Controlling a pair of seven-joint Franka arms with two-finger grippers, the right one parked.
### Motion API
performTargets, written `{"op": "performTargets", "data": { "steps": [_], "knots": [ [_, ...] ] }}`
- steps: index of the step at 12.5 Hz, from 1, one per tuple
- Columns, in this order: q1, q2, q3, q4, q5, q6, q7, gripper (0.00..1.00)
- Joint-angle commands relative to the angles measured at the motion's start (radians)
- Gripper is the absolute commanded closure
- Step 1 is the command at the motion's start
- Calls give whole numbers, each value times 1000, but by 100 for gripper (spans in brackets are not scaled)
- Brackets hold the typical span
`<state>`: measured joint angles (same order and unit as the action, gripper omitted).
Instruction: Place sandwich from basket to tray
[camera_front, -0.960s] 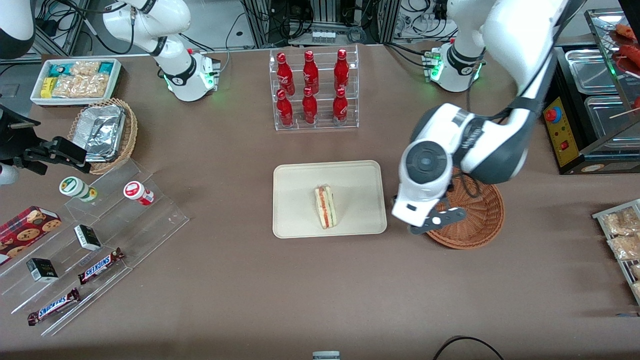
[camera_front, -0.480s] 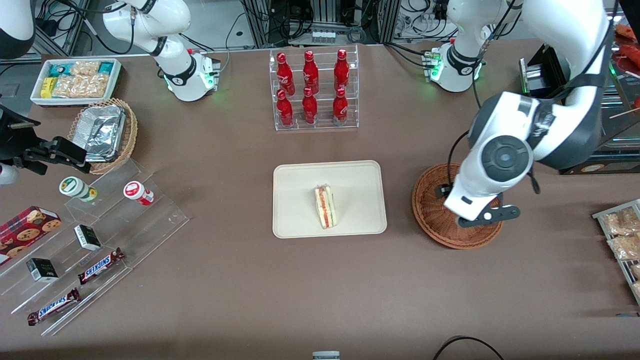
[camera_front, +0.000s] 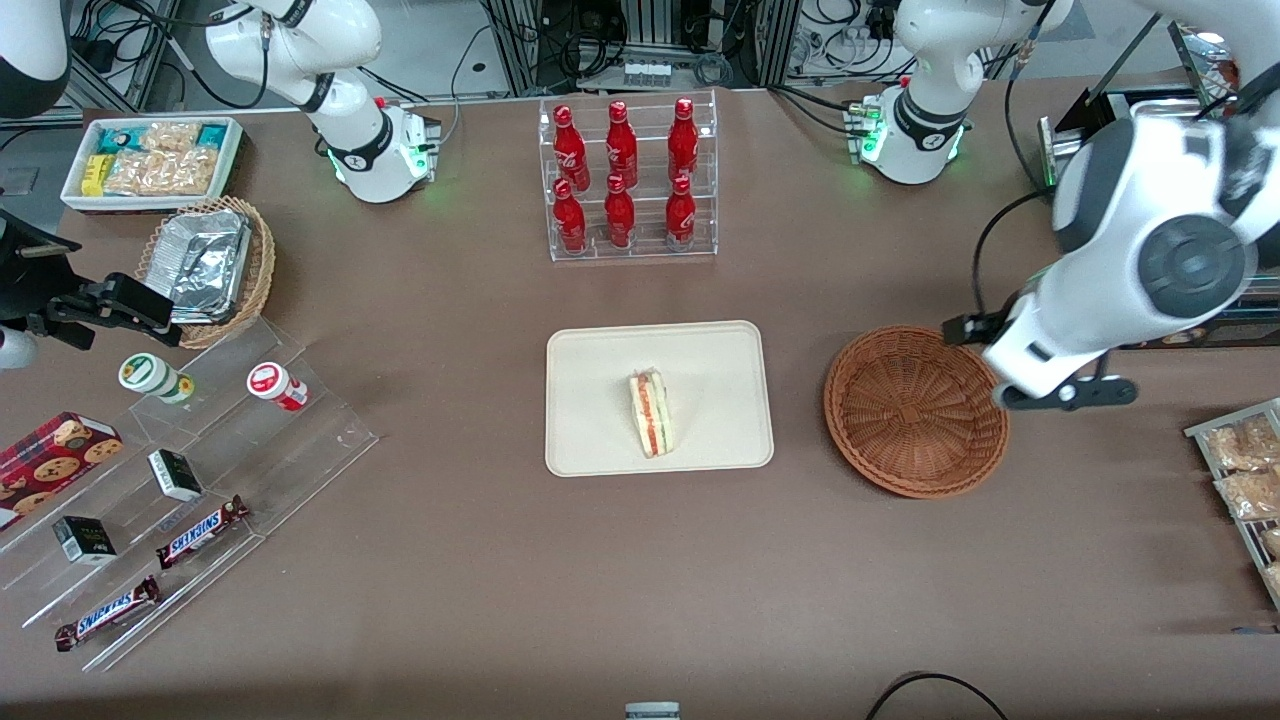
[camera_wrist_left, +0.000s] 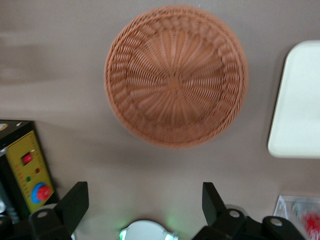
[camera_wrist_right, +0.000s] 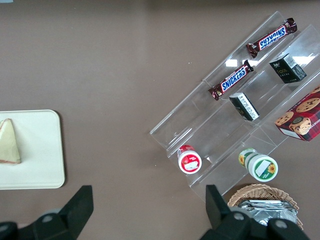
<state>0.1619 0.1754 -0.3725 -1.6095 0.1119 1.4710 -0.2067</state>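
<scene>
Sandwich (camera_front: 651, 413) rests on tray (camera_front: 600, 440), well clear of my claw (camera_wrist_left: 145, 207), which is spread wide, empty, beside the emptied basket (camera_front: 915, 410). I judge retreat should run high, clear of the rim.

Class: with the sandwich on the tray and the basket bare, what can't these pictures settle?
- gripper: front view, its fingertips hidden by the arm, beside the basket.
- tray: left wrist view, cut off by the edge.
- sandwich: right wrist view, partly cut off; filling too small to identify.
</scene>
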Motion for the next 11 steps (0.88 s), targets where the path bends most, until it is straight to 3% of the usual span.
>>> {"op": "performTargets", "data": {
  "steps": [1, 8, 11],
  "knots": [
    [-39, -108, 120, -35, -66, -46, 150, 0],
    [-148, -189, 360, 75, -112, -121, 165, 0],
    [-154, -211, 386, 75, -113, -164, 170, 0]
  ]
}}
